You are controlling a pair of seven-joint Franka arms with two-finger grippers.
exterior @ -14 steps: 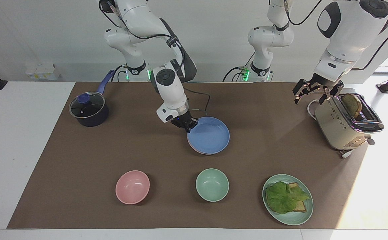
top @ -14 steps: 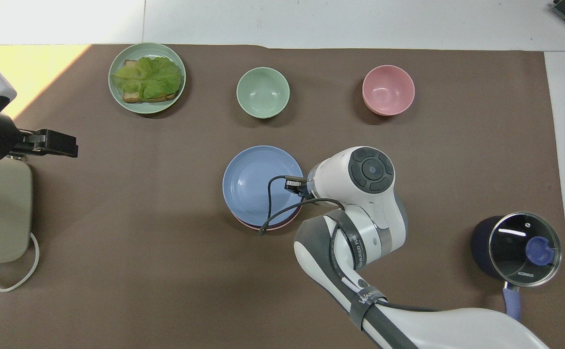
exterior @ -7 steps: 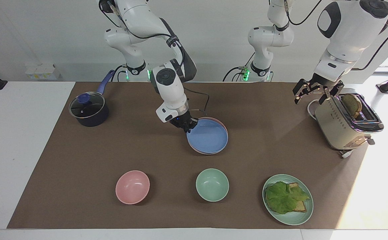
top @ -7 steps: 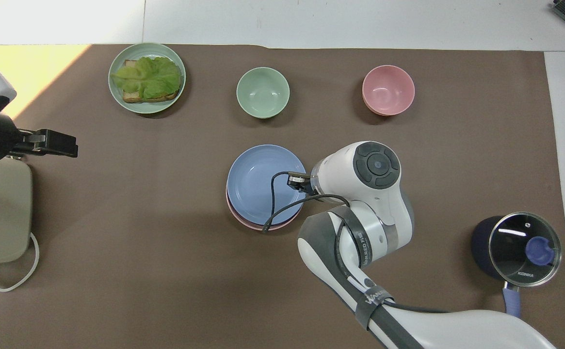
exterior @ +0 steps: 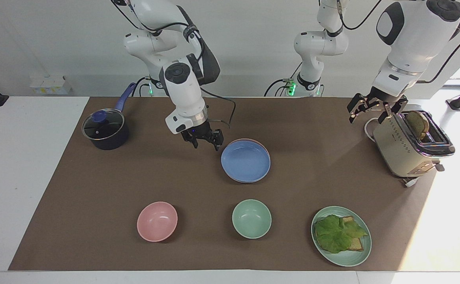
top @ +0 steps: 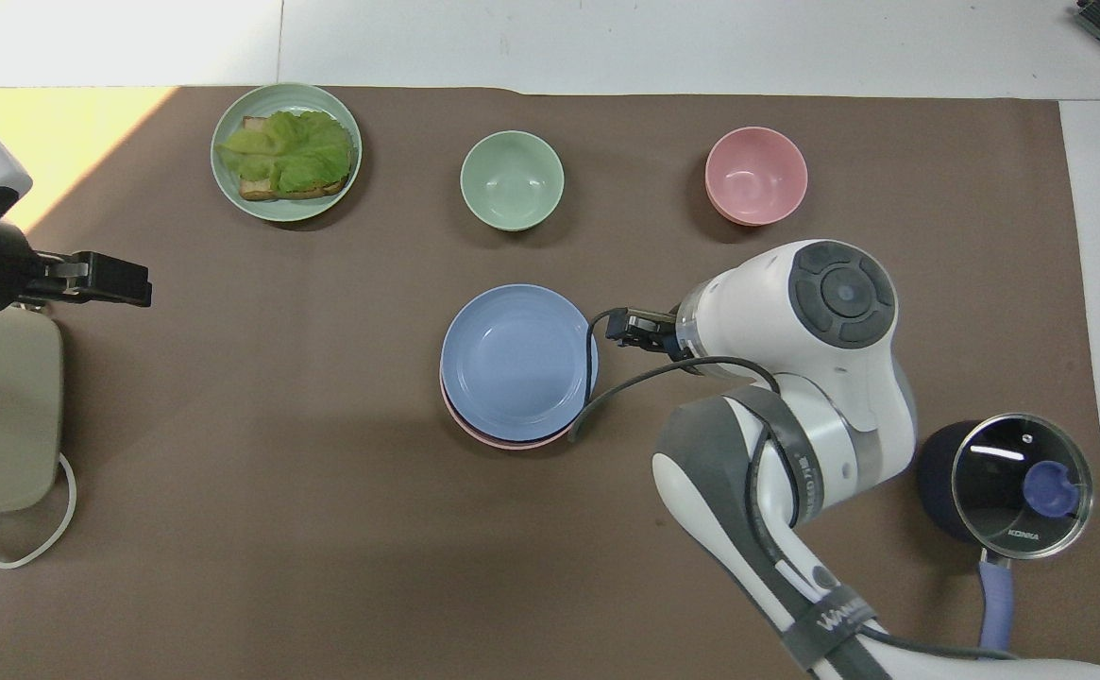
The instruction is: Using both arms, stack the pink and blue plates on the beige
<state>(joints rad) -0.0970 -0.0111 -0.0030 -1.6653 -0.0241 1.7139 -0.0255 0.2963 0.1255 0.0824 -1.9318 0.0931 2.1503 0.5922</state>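
The blue plate [exterior: 245, 161] [top: 516, 364] lies on top of the pink plate [exterior: 254, 140] [top: 491, 440] in the middle of the brown mat; only a thin pink rim shows around it. The beige plate is hidden. My right gripper [exterior: 206, 145] [top: 627, 326] hangs open and empty well above the mat, beside the stack toward the right arm's end, not touching it. My left gripper [exterior: 366, 116] [top: 110, 280] waits open and empty in the air beside the toaster.
A beige toaster [exterior: 407, 146] with bread in its slot stands at the left arm's end. A lidded dark pot [exterior: 105, 130] is at the right arm's end. Farther out stand a pink bowl [exterior: 157, 221], a green bowl [exterior: 251, 218] and a green plate [exterior: 366, 252] with lettuce toast.
My right gripper has let go of the blue plate's rim, opened, risen and drawn back toward the right arm's end. The blue plate now rests on the pink one. The left arm is still.
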